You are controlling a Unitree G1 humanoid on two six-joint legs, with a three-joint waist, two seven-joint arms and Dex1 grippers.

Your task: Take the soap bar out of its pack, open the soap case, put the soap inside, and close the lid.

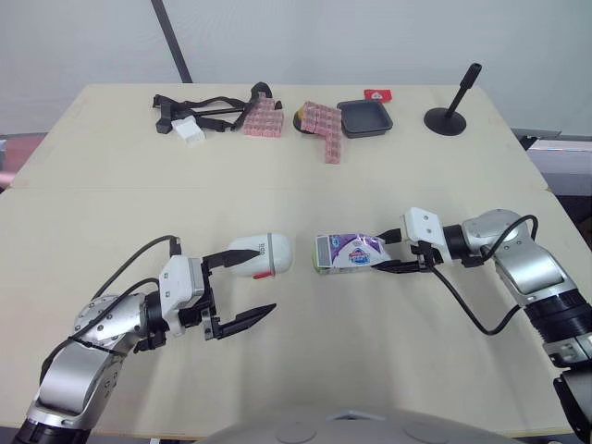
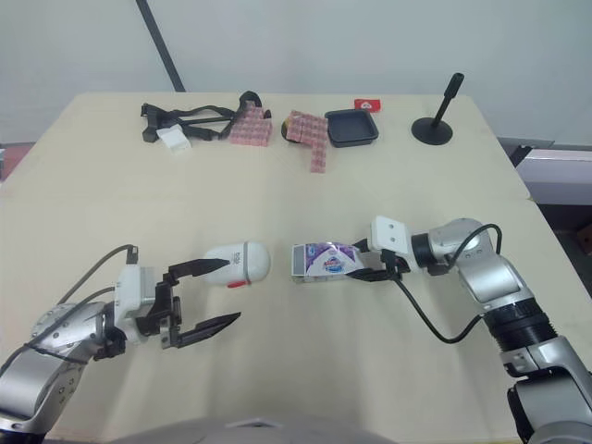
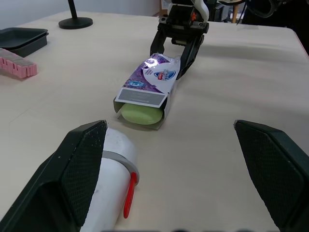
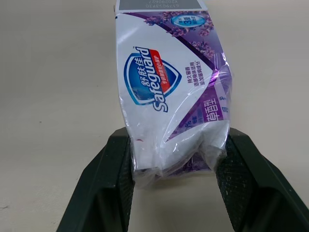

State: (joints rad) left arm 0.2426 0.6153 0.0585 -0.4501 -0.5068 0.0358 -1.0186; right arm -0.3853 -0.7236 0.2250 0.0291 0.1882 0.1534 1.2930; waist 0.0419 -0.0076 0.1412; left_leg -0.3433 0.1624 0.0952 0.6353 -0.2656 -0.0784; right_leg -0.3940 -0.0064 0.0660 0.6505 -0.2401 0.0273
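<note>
A purple and white soap pack (image 1: 347, 252) lies on the table (image 1: 305, 361) in the middle. Its left end is open, and the green soap bar (image 3: 140, 114) shows inside that opening. My right gripper (image 1: 400, 252) is shut on the pack's crumpled right end (image 4: 176, 154), a finger pressed against each side. The white soap case (image 1: 262, 255), closed with a red clasp (image 3: 128, 199), lies just left of the pack. My left gripper (image 1: 242, 287) is open, its upper finger alongside the case and its lower finger nearer the table's front.
At the table's far side lie black straps (image 1: 199, 109) with a white block, pink blocks (image 1: 264, 118), more pink blocks (image 1: 325, 125), a black tray (image 1: 364, 117), a small red card (image 1: 376, 94) and a black stand (image 1: 448, 116).
</note>
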